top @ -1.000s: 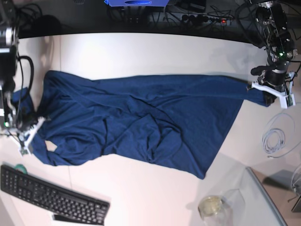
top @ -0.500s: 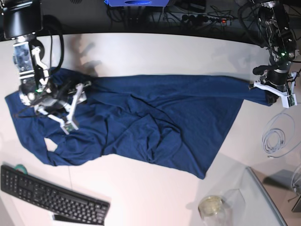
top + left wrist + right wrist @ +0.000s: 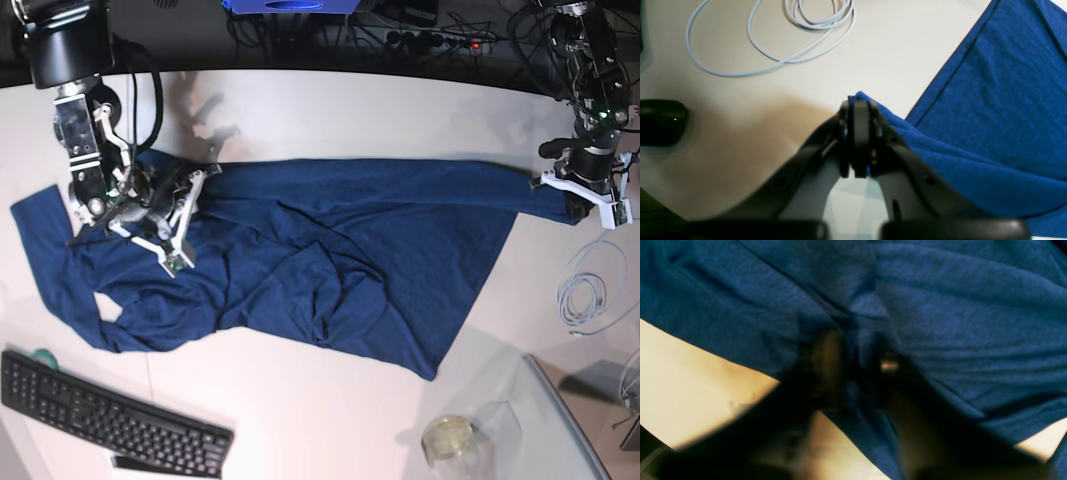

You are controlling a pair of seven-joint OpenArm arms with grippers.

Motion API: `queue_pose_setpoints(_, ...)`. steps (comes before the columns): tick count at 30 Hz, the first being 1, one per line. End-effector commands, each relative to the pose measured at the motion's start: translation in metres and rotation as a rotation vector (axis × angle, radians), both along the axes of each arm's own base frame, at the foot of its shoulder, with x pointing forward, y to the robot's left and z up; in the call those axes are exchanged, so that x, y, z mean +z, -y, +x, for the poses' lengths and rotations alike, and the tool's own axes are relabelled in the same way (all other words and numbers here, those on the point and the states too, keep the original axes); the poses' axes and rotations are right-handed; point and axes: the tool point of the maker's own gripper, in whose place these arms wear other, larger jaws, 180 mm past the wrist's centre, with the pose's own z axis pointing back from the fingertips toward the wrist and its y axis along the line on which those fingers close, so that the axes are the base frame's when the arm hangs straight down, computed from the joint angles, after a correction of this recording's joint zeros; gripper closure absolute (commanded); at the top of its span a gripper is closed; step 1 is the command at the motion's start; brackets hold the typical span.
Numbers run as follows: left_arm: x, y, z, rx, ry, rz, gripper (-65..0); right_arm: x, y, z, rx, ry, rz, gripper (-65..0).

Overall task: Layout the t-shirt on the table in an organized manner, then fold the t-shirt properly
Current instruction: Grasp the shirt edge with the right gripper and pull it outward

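Observation:
The navy t-shirt point(image 3: 330, 250) lies stretched lengthwise across the white table point(image 3: 330, 110), creased in the middle, one sleeve spread at the far left. My left gripper point(image 3: 572, 207) at the right end is shut on the shirt's corner. In the left wrist view its fingertips point(image 3: 858, 103) pinch a blue fold of the t-shirt point(image 3: 990, 100) just above the table point(image 3: 873, 50). My right gripper point(image 3: 165, 218) rests on the shirt's upper left part. The blurred right wrist view shows the right gripper point(image 3: 857, 370) closing on a bunched fold of the t-shirt point(image 3: 957, 306).
A black keyboard point(image 3: 110, 415) lies at the front left. A coiled white cable point(image 3: 585, 295), also in the left wrist view as the cable point(image 3: 773, 50), sits near the left gripper. A glass jar point(image 3: 450, 437) and a clear container point(image 3: 560, 420) stand front right.
My right gripper let go of the sleeve at the far left, moved up and right onto the shirt, opened and is now closing on a fold. The sleeve now lies spread. The left arm has not moved.

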Motion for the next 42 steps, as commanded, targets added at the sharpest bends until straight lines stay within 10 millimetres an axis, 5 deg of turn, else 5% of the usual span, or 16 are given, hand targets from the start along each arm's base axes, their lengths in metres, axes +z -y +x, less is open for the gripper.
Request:
queue_pose_setpoints(1, 0.014, -0.006, 0.006, -0.004, 0.041, 0.027, 0.0, 0.014, -0.001, 0.01, 0.012, 0.049, 0.012, -0.5)
queue_pose_setpoints(7, 0.012, -0.006, 0.005, -0.002, 0.036, 0.025, 0.0, 0.043, -0.017, -0.022, 0.099, 0.08, 0.009, -0.6)
queue_pose_setpoints(16, 0.013, -0.006, 0.005, -0.003, 0.037, 0.026, 0.0, 0.053, -0.03, -0.08, 0.133, 0.055, 0.034, -0.9)
queue_pose_setpoints(20, 0.014, -0.005, 0.007, -0.003, 0.041, 0.025, 0.0, 0.06, -0.023, -0.057, 0.103, 0.105, 0.033, -4.4)
queue_pose_setpoints(26, 0.014, -0.005, 0.007, -0.006, 0.042, 0.026, 0.0, 0.051, -0.01, -0.024, 0.088, 0.103, -0.001, -33.9)
queue_pose_setpoints(28, 0.014, -0.005, 0.007, -0.006, 0.042, 0.026, 0.0, 0.044, -0.005, -0.021, 0.083, 0.088, -0.01, -37.5)
queue_pose_setpoints(35, 0.009, -0.007, 0.001, -0.001, 0.024, 0.025, 0.0, 0.026, 0.002, -0.018, 0.068, 0.03, -0.023, -28.2)
queue_pose_setpoints(40, 0.011, -0.006, 0.001, -0.004, 0.027, 0.027, 0.0, 0.014, 0.007, -0.025, 0.058, -0.015, -0.028, -0.2)
queue_pose_setpoints(42, 0.012, -0.005, 0.001, -0.006, 0.03, 0.029, 0.0, 0.018, 0.004, -0.036, 0.067, -0.008, -0.024, -0.8)
